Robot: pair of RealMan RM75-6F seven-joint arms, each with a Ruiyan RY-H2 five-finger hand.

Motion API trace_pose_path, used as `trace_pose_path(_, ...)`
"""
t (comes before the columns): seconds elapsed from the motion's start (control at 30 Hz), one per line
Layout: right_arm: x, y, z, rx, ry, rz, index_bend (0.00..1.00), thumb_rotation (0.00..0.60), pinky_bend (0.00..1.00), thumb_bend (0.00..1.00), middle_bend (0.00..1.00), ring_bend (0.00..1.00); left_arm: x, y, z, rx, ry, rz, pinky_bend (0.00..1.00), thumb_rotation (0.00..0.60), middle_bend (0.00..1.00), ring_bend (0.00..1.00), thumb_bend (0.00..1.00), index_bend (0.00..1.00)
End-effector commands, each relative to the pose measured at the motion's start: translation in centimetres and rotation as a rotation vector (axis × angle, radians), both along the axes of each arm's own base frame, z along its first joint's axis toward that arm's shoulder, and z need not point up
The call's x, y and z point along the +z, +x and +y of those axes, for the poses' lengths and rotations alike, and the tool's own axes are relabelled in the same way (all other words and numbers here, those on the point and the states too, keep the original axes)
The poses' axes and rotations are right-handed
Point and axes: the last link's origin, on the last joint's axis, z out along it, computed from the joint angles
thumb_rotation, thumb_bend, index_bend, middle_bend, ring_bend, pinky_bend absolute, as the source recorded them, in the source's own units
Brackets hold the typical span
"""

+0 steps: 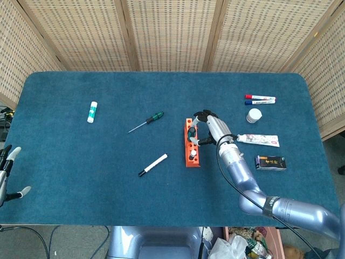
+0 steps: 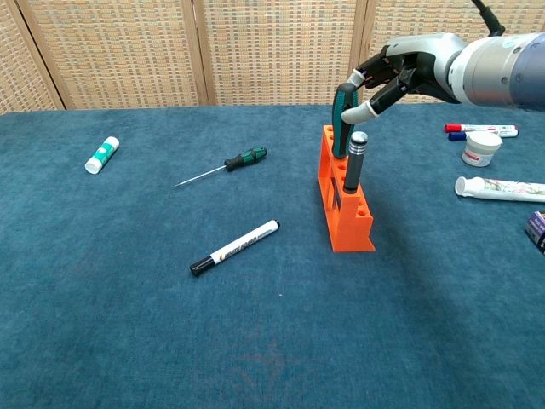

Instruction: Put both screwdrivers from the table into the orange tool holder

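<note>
One green-handled screwdriver stands upright in the orange tool holder, grasped by the right hand to guide it into its hole; the second screwdriver lies on the table.

The tool holder stands on the bench right of centre. One screwdriver stands upright in what appears to be a rear slot, held by the right robot hand. The second screwdriver lies to the holder's left; a marker lies nearer the front.
</note>
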Motion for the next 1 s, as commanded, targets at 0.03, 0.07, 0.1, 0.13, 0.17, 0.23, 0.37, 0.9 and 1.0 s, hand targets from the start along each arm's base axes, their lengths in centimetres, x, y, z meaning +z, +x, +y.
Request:
trace_pose_path(0.03,-0.02,-0.01,0.00,0.003,0.004,-0.005,0.65,0.600,0.04,0.39,0.18,0.00,-0.02,0.00,-0.02,0.000,-0.001,0.000,0.00,0.600,0.00,0.00,0.00,0.00)
trace_pose_path(0.07,-0.04,-0.03,0.00,0.004,0.006,-0.006,0.64,0.600,0.04,0.39,0.18,0.00,-0.02,-0.01,-0.03,0.001,-0.001,0.000,0.00,0.600,0.00,0.00,0.00,0.00)
trace_pose_path(0.1,-0.04,-0.05,-0.02,0.005,0.006,-0.007,0.64,0.600,0.05,0.39,0.18,0.00,-0.03,-0.01,-0.02,0.001,-0.001,0.000,0.00,0.600,0.00,0.00,0.00,0.00)
trace_pose_path(0.13,-0.04,-0.06,-0.04,0.006,0.006,-0.007,0.64,0.600,0.05,0.38,0.18,0.00,-0.03,-0.01,-0.01,0.001,-0.001,0.000,0.00,0.600,0.00,0.00,0.00,0.00)
trace_pose_path(0.17,-0.04,-0.07,-0.04,0.008,0.007,-0.007,0.63,0.600,0.05,0.38,0.18,0.00,-0.03,-0.01,-0.02,0.001,-0.001,0.001,0.00,0.600,0.00,0.00,0.00,0.00)
trace_pose_path(0.23,-0.05,-0.09,-0.03,0.011,0.009,-0.006,0.61,0.600,0.05,0.37,0.18,0.00,-0.05,-0.01,-0.01,0.000,-0.001,0.001,0.00,0.600,0.00,0.00,0.00,0.00)
trace_pose_path(0.37,-0.05,-0.08,0.01,0.017,0.015,-0.007,0.58,0.600,0.05,0.35,0.18,0.00,-0.06,0.00,-0.01,0.000,-0.002,0.001,0.00,0.600,0.00,0.00,0.00,0.00)
trace_pose_path(0.9,0.10,0.07,0.05,0.029,0.020,-0.016,0.50,0.600,0.05,0.22,0.18,0.00,0.01,0.01,-0.05,-0.002,0.000,0.000,0.00,0.600,0.00,0.00,0.00,0.00)
trace_pose_path(1.0,0.09,0.05,0.05,0.032,0.023,-0.011,0.48,0.600,0.05,0.16,0.18,0.00,0.00,0.01,-0.05,-0.002,0.000,0.001,0.00,0.600,0.00,0.00,0.00,0.00)
